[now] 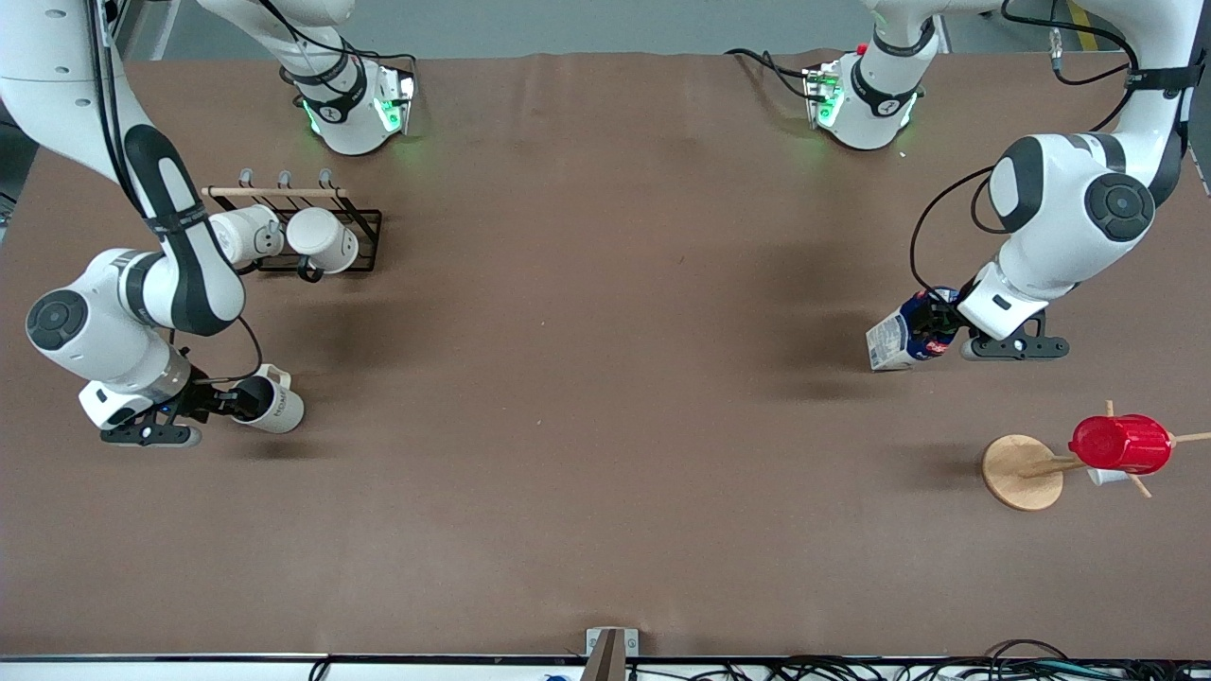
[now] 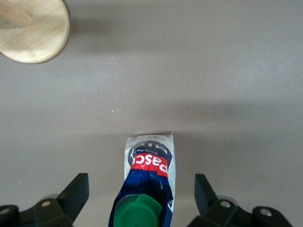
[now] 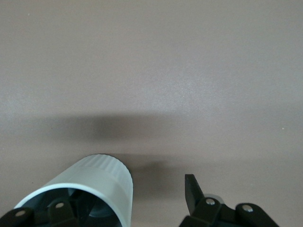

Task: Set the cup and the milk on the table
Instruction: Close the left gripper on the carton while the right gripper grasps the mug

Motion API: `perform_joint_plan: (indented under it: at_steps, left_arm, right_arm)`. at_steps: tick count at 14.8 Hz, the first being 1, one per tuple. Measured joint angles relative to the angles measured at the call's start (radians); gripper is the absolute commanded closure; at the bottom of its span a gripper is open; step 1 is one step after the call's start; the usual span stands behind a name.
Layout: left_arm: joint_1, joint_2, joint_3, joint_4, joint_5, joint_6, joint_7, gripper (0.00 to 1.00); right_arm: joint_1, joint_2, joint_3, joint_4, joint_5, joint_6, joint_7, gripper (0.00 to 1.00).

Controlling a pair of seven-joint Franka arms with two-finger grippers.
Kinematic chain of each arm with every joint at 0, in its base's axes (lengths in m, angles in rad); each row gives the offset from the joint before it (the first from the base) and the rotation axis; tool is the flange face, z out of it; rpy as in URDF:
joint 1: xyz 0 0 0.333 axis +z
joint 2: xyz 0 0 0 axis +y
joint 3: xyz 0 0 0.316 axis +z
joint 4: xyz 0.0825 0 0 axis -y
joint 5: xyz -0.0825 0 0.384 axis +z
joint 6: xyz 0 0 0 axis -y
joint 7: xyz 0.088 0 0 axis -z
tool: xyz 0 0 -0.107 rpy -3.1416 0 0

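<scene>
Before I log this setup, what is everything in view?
table: one, matte brown, under everything
cup: one, cream-white, toward the right arm's end
milk: one carton, white and dark blue with a green cap, toward the left arm's end
rack: one, black wire, farther from the front camera than the cup
white mugs: two, on the rack
wooden stand: one, nearer to the front camera than the milk
red cup: one, on the stand
left gripper: jaws open, either side of the milk
right gripper: jaws open, at the cup's rim
</scene>
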State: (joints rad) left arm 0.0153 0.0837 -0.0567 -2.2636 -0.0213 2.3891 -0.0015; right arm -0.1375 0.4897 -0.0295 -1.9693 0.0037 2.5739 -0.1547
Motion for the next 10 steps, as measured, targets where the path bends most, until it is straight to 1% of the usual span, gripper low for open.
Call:
perform_joint_plan:
  at_steps: [3,5,6,7,8,9,10]
  left_arm:
    - [0.000,0.005,0.000,-0.001,0.000,0.003,0.000,0.06]
    - [0.000,0.006,0.000,-0.002,0.000,0.003,0.000,0.12]
    - [0.000,0.006,0.000,-0.003,0.000,0.003,0.000,0.16]
    - [0.000,0.007,0.000,-0.003,0.000,0.003,0.000,0.20]
    - [0.000,0.007,0.000,-0.004,0.000,0.003,0.000,0.24]
    - [0.000,0.008,0.000,-0.007,0.000,0.003,0.001,0.36]
    - [0.000,0.008,0.000,-0.009,0.000,0.003,0.004,0.50]
  right_arm:
    - [0.001,0.000,0.004,-0.010,0.000,-0.013,0.000,0.27]
    - [0.001,0.000,0.004,-0.021,0.000,-0.014,-0.001,0.34]
    - [0.001,0.000,0.004,-0.025,0.000,-0.014,-0.001,0.40]
    - [0.001,0.000,0.004,-0.029,0.000,-0.015,-0.001,0.47]
    - [0.001,0.000,0.005,-0.032,0.000,-0.015,-0.001,0.57]
    - [0.001,0.000,0.006,-0.033,0.000,-0.015,-0.001,0.71]
    - [0.001,0.000,0.007,-0.033,0.000,-0.015,-0.001,0.92]
